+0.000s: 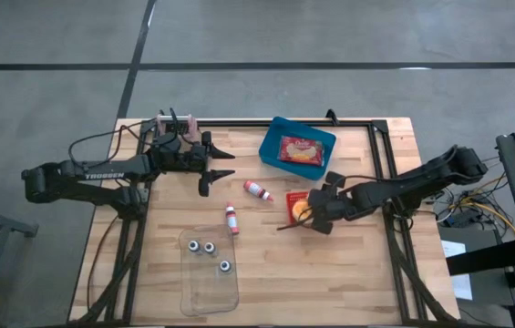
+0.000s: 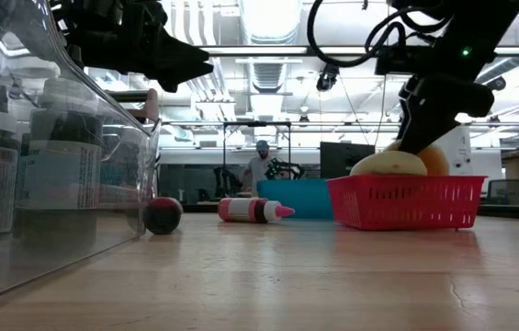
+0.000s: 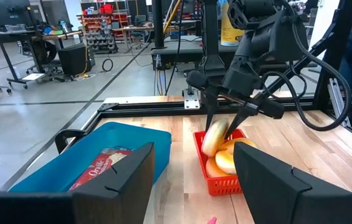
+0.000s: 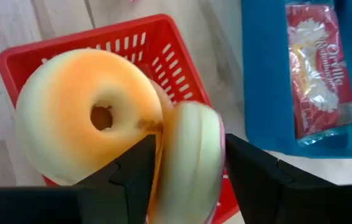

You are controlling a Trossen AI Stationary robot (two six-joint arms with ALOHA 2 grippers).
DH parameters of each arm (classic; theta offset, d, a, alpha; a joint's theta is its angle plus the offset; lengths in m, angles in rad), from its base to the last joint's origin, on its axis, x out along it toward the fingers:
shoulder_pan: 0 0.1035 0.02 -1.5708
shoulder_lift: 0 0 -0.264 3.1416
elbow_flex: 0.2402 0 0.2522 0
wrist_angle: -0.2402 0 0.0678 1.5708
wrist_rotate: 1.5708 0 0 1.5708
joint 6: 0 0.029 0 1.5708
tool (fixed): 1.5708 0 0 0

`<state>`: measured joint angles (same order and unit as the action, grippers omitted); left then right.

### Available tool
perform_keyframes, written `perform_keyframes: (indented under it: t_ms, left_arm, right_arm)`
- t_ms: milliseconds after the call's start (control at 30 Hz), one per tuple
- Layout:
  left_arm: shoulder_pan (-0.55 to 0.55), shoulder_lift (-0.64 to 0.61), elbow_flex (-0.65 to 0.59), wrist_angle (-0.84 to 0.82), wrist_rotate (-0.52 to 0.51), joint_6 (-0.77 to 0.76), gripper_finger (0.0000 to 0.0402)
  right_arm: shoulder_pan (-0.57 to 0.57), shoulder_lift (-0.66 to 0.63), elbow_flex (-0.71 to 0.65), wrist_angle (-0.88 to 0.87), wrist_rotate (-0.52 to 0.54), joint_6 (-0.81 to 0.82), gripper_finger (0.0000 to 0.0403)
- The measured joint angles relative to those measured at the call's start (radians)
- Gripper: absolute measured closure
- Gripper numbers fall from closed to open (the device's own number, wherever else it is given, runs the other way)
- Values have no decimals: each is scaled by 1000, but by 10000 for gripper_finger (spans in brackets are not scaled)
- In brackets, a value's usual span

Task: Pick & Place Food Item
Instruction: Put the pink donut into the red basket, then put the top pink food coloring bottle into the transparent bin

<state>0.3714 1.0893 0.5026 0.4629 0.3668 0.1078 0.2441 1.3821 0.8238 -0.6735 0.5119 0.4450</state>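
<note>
Your bagel half (image 4: 188,165) stands on edge in the red basket (image 4: 23,59), leaning against a flat donut-shaped bagel (image 4: 85,115). It sits between the right gripper's (image 4: 188,171) parted fingers; whether they still touch it, you cannot tell. The left gripper (image 1: 223,164) hovers open, well apart.

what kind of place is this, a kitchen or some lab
Most likely a robotics lab or workshop, not a kitchen: a butcher-block workbench with two mounted robot arms, stocked parts shelves on an open concrete floor, and ceiling strip lights.
</note>
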Motion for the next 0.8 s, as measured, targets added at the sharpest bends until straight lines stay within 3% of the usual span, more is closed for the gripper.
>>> perform_keyframes:
  t_ms: [200, 600, 800]
  left_arm:
    - [0, 0, 0, 0, 0, 0, 179]
    - [0, 0, 0, 0, 2, 12, 179]
    - [-1, -44, -1, -11, 45, 38, 179]
  right_arm:
    - [7, 17, 18, 1, -13, -6, 207]
    - [67, 14, 140, 1, 92, -55, 207]
    - [68, 14, 131, 108, 67, -106, 206]
